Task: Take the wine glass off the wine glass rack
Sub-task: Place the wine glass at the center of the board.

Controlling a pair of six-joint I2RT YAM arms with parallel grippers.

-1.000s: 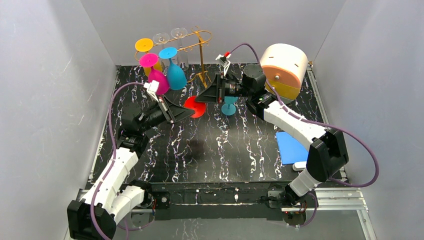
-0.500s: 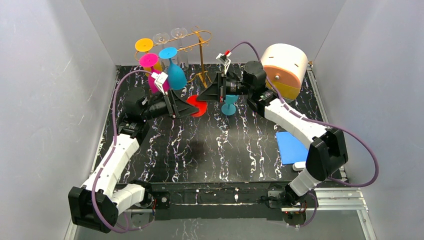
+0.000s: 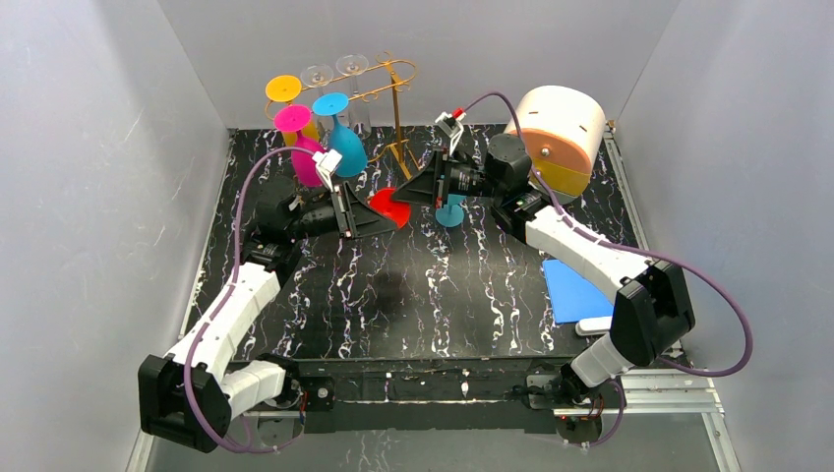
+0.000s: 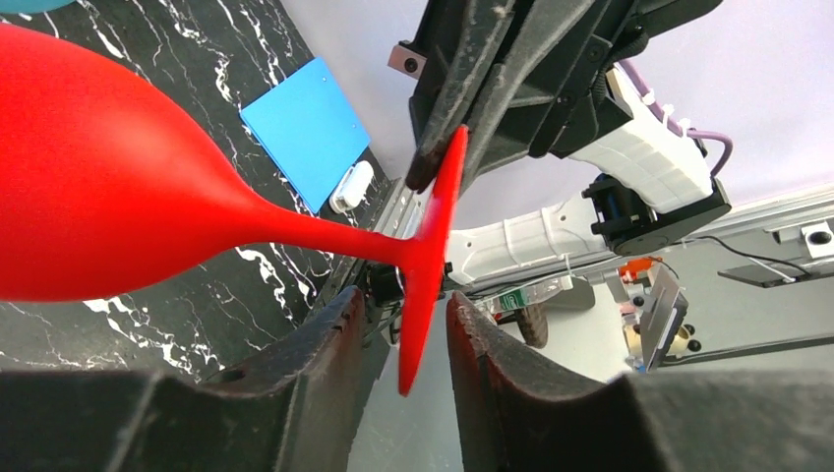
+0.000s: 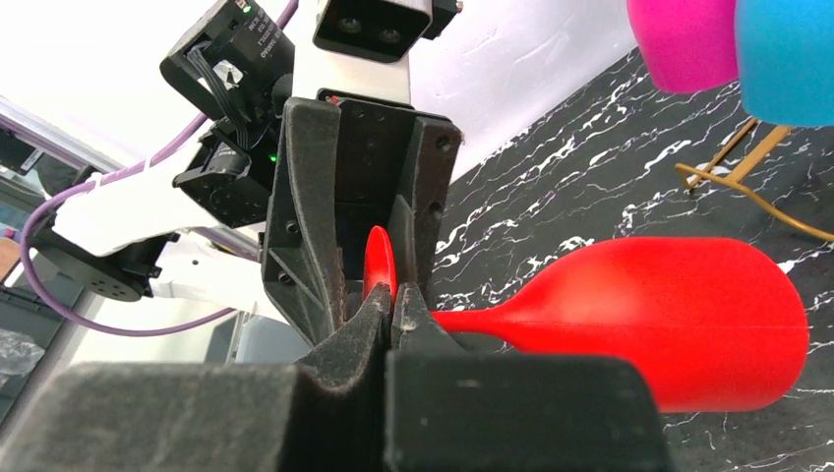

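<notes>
Both arms reach in toward mid-counter, grippers nose to nose. Left arm: elbow bent, forearm stretched forward and inward, wrist about level. Right arm: elbow raised near the counter's (image 3: 325, 295) right edge, forearm running far and inward, its gripper facing the left one. Right gripper (image 5: 391, 295) pinched tight on the rim of the foot disc of the red wine glass (image 4: 108, 187). Left gripper (image 4: 403, 298) partly open, one finger either side of the opposite edge of that same disc, a sliver of gap showing on each side. Glass hangs upside down in the air, stem dropping from between the two grippers, bowl below it over the counter. Wine glass rack (image 3: 391, 88) stands well beyond both grippers by the back wall, apart from the red glass; yellow, pink, blue and clear glasses hang from its rails. A teal glass (image 3: 450, 212) stands just behind the right gripper.
</notes>
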